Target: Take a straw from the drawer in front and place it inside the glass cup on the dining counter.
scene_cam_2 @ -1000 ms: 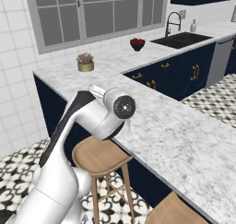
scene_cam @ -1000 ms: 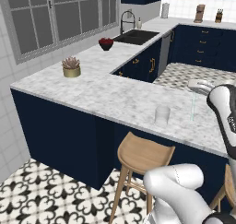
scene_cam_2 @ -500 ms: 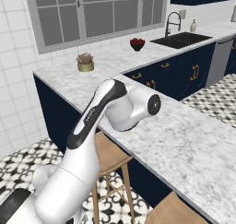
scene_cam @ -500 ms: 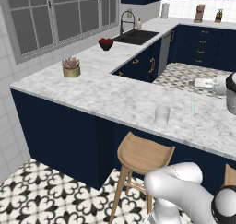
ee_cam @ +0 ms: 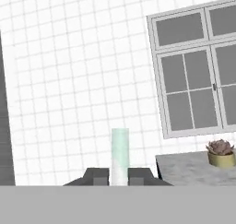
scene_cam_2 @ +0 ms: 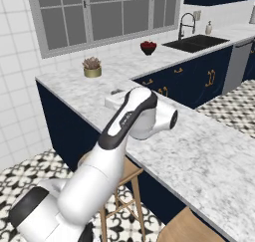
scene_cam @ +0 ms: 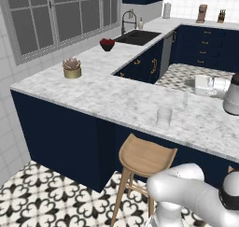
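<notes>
My gripper (scene_cam: 190, 91) hovers over the dining counter (scene_cam: 116, 100), pointing level toward the window wall. It is shut on a pale green straw (ee_cam: 120, 156), which stands upright between the dark fingertips (ee_cam: 96, 176). In the left base view the straw (scene_cam: 186, 102) is a thin faint line just right of the glass cup (scene_cam: 164, 116). The cup is clear and stands upright near the counter's front edge. Navy drawer fronts (scene_cam_2: 178, 71) with small brass handles lie under the sink counter, and I cannot tell which one is the drawer.
A gold pot with a succulent (scene_cam: 72, 69) sits at the counter's left end. A dark bowl of red fruit (scene_cam: 107, 44) stands by the sink (scene_cam: 137, 36). Wooden stools (scene_cam: 144, 158) stand under the counter's front edge. My arm (scene_cam_2: 139, 116) arches over the counter.
The arm has swung its elbow across over the counter. The hand is still in the left base view, holding the straw slightly further left, nearer the glass cup. The base has stayed put.
</notes>
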